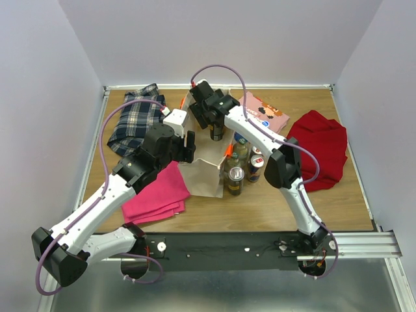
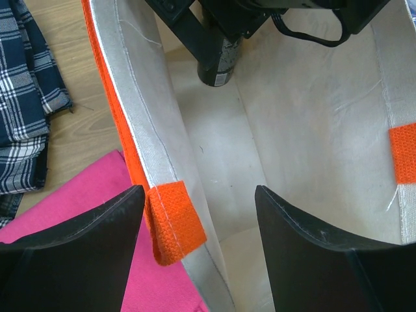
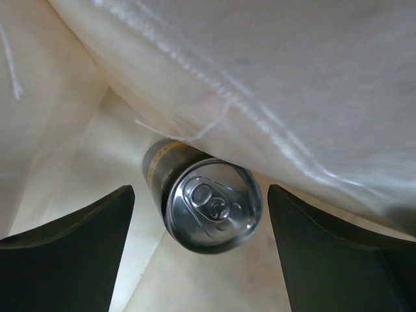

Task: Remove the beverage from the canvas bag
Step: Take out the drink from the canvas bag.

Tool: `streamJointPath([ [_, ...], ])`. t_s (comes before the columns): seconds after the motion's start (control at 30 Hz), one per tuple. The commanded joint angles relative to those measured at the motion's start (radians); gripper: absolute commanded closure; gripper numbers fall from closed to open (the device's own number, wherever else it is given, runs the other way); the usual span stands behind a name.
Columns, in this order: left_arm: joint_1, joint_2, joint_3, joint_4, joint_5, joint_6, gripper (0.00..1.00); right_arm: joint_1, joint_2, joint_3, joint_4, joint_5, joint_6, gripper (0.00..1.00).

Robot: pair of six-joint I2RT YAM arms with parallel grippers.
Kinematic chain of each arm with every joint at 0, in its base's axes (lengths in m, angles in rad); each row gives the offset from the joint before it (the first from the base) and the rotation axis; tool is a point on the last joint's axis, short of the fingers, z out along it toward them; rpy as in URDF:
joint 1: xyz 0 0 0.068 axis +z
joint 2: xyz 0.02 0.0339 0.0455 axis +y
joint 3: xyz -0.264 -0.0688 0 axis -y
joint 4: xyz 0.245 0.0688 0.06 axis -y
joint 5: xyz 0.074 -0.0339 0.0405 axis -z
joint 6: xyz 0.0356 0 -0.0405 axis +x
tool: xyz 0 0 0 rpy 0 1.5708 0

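The bag is beige canvas with bright orange handles. The can has a dark body and a silver top. On the light brown wood-grain desk: a pink cloth, a navy-and-white plaid cloth, a red cloth.

Items lying on the wooden table.
We note a plaid cloth rear left, a folded pink cloth before it, a red cloth right.
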Motion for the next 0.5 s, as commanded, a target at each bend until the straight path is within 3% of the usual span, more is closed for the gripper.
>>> streamJointPath([
  [0.0, 0.002, -0.012, -0.005, 0.008, -0.011, 0.013, 0.22, 0.000, 0.041, 0.027, 0.012, -0.008, 0.019, 0.12],
  [0.07, 0.002, -0.016, -0.013, 0.011, -0.013, 0.011, 0.22, -0.001, 0.042, 0.025, 0.017, -0.017, 0.023, 0.13],
  [0.1, 0.002, -0.016, -0.013, 0.009, -0.014, 0.010, 0.22, -0.003, 0.044, 0.025, 0.016, -0.027, 0.023, 0.20],
  [0.33, 0.002, -0.019, -0.016, 0.002, -0.027, 0.018, 0.21, -0.017, 0.041, 0.018, 0.020, -0.106, 0.045, 0.34],
  [0.47, 0.001, -0.018, -0.016, 0.005, -0.027, 0.022, 0.21, -0.020, 0.044, 0.014, 0.011, -0.110, 0.048, 0.29],
])
